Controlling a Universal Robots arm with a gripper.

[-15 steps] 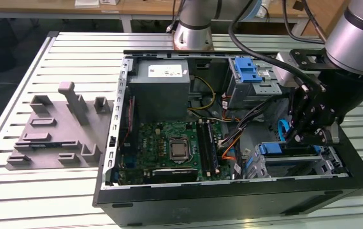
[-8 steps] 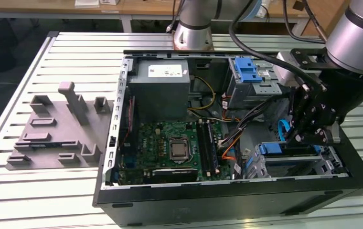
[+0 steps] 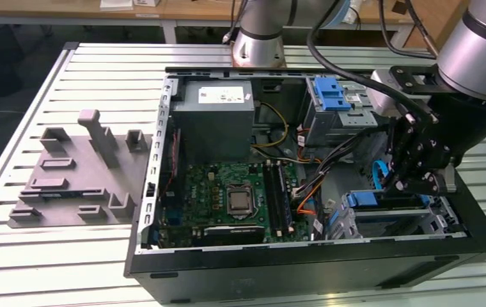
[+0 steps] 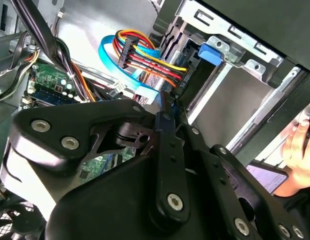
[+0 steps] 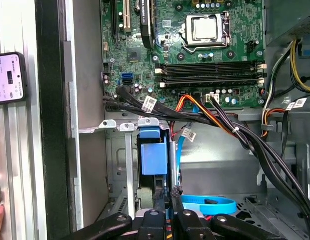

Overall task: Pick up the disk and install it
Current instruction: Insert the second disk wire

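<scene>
An open computer case is seen lying on a slatted metal table; the gripper is lowered inside the case, beside the drive cage; the disk, edged by its blue carrier, is seated upright in that cage, just beyond the fingertips; the fingers are clenched; a grey moulded holder is seen outside the case, well apart from it; the motherboard is exposed within the case.
</scene>
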